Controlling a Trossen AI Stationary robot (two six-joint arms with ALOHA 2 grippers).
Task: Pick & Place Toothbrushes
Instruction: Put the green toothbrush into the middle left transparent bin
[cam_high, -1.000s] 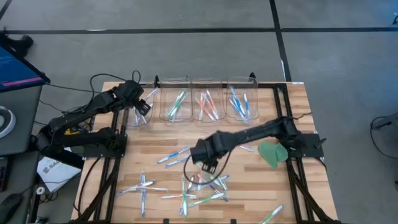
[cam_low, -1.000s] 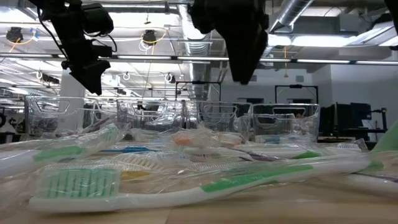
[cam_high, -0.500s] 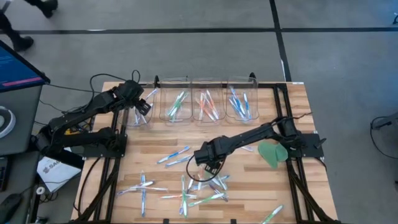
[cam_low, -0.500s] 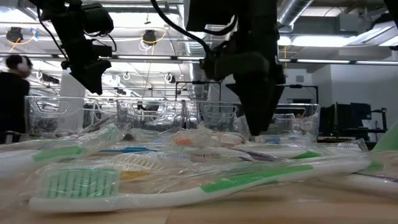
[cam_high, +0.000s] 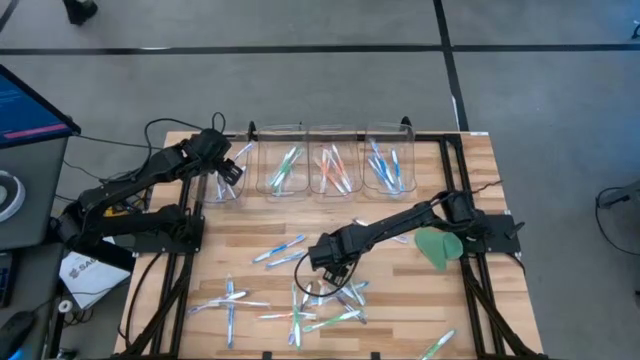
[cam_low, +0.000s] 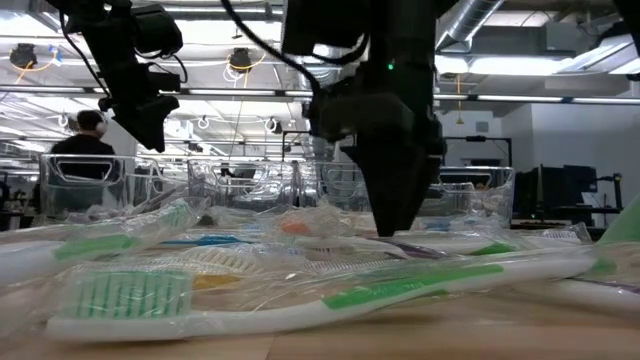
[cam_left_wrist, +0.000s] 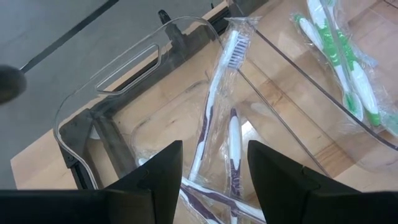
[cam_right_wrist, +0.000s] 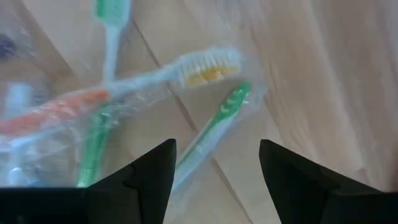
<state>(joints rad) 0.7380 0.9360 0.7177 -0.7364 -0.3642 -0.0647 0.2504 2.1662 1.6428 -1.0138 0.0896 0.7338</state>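
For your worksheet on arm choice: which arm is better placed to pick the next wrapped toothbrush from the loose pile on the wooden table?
The right arm, probably. Its right gripper hangs open just above the pile of plastic-wrapped toothbrushes, while the left gripper waits, open, over the far-left clear bin.

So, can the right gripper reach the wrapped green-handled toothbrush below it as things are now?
Probably yes. The right gripper hangs open just over the pile, and the wrapped green-handled toothbrush lies on bare wooden table between its fingers, with nothing on top of it.
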